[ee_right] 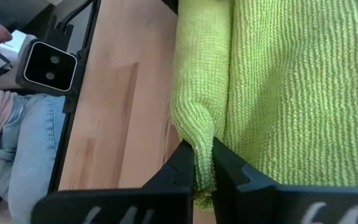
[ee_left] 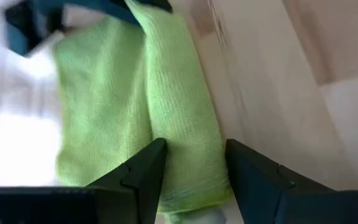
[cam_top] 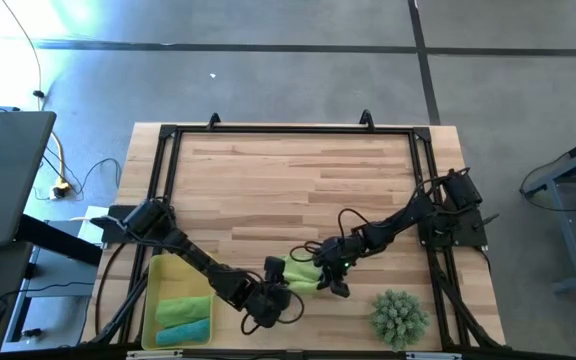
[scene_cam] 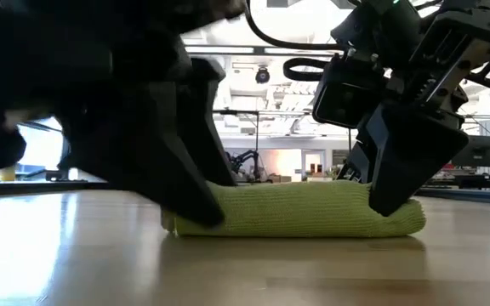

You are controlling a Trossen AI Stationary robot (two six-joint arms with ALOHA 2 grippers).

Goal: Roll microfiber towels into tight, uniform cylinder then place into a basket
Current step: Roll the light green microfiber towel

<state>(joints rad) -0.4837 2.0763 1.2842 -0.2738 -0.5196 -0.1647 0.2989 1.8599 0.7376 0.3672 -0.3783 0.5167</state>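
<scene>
A lime green microfiber towel [cam_top: 301,272] lies partly rolled on the wooden table near its front edge; in the low view it is a low roll [scene_cam: 304,208]. My left gripper [ee_left: 194,180] is open, one finger on each side of the roll's left end. My right gripper [ee_right: 204,168] is shut on the towel at its right end. The yellow basket [cam_top: 151,300] stands at the near left, with a second lime green towel [cam_top: 183,308] and a teal one [cam_top: 183,330] lying in it. My left gripper's fingers [ee_left: 145,177] slant down over the roll's left end [ee_left: 188,168] and straddle it. My right gripper pinches a raised fold of the towel [ee_right: 199,140] between its two fingers, slanting down from the right. The towel rests on the table.
A spiky green plant [cam_top: 400,315] stands at the near right, close to the right arm. A black rail frame [cam_top: 288,130] runs around the tabletop. Bare wood lies toward the far edge. A person in jeans [ee_right: 23,143] shows beyond the table.
</scene>
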